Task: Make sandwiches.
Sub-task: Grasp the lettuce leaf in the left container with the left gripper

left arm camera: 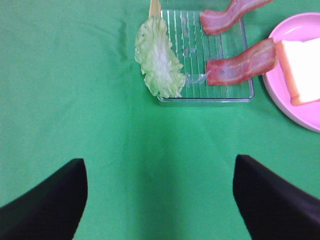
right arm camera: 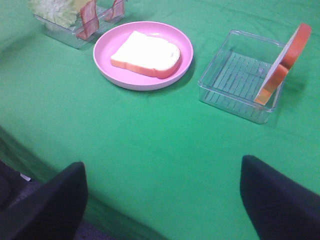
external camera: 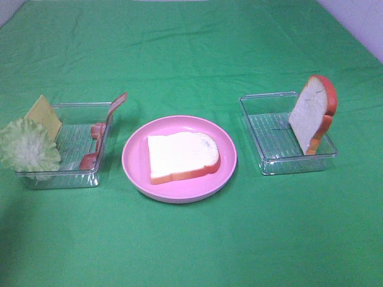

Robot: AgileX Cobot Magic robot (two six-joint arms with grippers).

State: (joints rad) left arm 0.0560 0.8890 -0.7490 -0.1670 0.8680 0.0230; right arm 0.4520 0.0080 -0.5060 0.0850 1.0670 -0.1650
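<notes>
While I stood looking over the green-covered surface (external camera: 191, 48), both arms hung low above the cloth on the near side of the things, each wrist angled forward. The left gripper (left arm camera: 159, 160) hovered over bare cloth just short of the left clear tray (external camera: 78, 179), its two dark fingers (left arm camera: 45, 205) spread wide with nothing between them. The right gripper (right arm camera: 162, 162) was posed the same way near the surface's front edge, facing the pink plate (external camera: 134, 161) and the right clear tray (external camera: 269, 161), with its jaws wide apart and empty. No sandwich was stacked; the parts lay separate. I counted two slices of bread. One bread slice (external camera: 182, 156) lay flat in the middle of the plate, which sat between the two trays. The second bread slice (external camera: 311, 113) stood on edge in the right tray, leaning on the wall away from the plate. In the left tray I counted one lettuce leaf (external camera: 27, 146) spilling over the outer rim, one cheese square (external camera: 45, 113) propped upright just behind it, and two bacon strips (left arm camera: 240, 69) leaning on the wall nearest the plate, their upper ends over the rim. That made two trays, one plate and six food pieces, none of them touched by either gripper.
</notes>
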